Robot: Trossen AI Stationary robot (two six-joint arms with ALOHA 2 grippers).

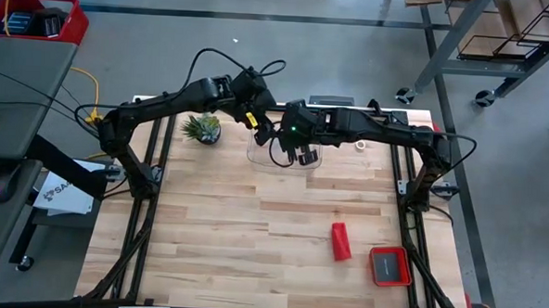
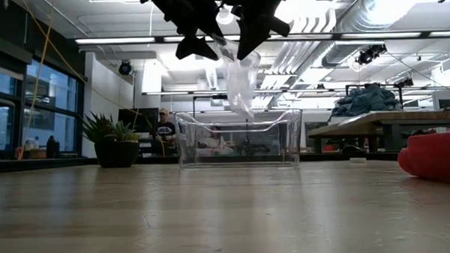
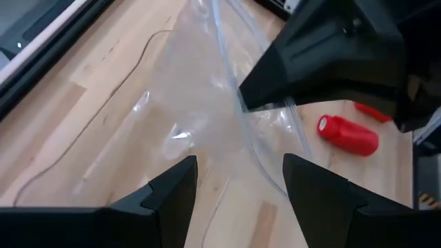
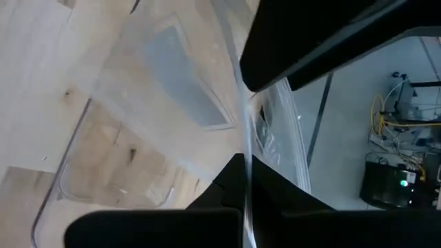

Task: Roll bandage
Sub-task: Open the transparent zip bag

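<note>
The bandage [image 1: 341,241] is a bright red stubby roll lying on its side on the table, near the front right; it also shows in the low view [image 2: 436,157] and the left wrist view [image 3: 348,133]. No gripper touches it. Both grippers are at the table's far middle, above a clear box [image 2: 182,139]. My right gripper [image 1: 300,150] is shut on a clear crinkly plastic bag [image 2: 241,84]. My left gripper [image 3: 238,189] is open, close beside the bag [image 3: 200,103], with its fingers apart on either side; I see no touch. My right gripper pinches the clear bag's upper edge [image 4: 242,138] between its two fingers. The bag hangs slack below the fingers [image 2: 255,31], its lower end over the clear box's opening, clear of the table.
A small potted plant [image 1: 202,128] stands at the far left of the table. A small red square tray with a dark centre [image 1: 390,266] sits at the front right, beside the roll. Bare wooden tabletop [image 1: 234,236] lies across the near and left parts.
</note>
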